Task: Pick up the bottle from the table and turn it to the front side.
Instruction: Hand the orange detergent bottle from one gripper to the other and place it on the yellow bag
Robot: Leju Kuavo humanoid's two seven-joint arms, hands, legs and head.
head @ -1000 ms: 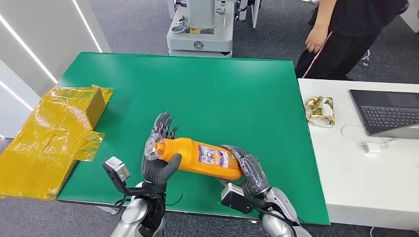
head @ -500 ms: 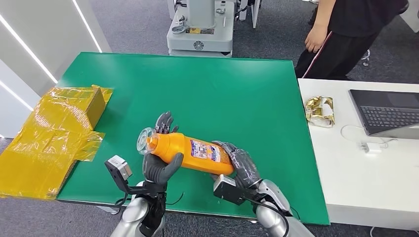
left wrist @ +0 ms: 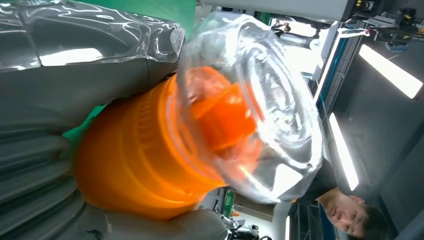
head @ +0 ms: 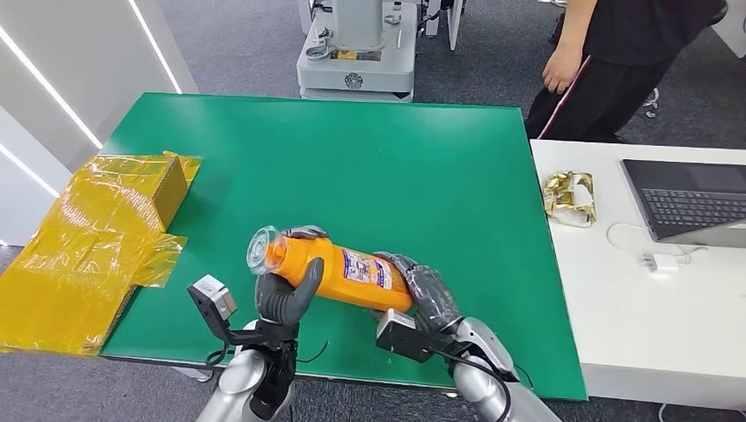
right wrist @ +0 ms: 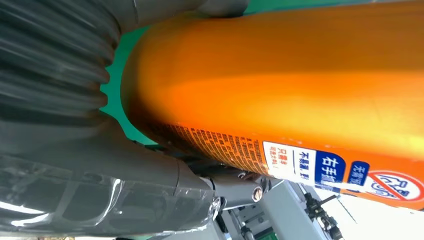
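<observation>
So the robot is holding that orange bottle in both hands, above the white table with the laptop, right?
Not quite. Both hands, left hand and right hand, do hold the orange bottle, but above the green table, not the white one; the head view shows it.

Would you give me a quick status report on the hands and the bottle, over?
Left hand grips orange bottle at neck end, right hand at base. Bottle off green table, tilted. Nothing in the way.

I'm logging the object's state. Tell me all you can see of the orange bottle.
The orange plastic bottle has a clear domed cap over an orange nozzle and a white and blue printed label. It is held off the green table, lying sideways with its cap end tilted up. The left hand grips its neck end; the right hand grips its base end.
</observation>
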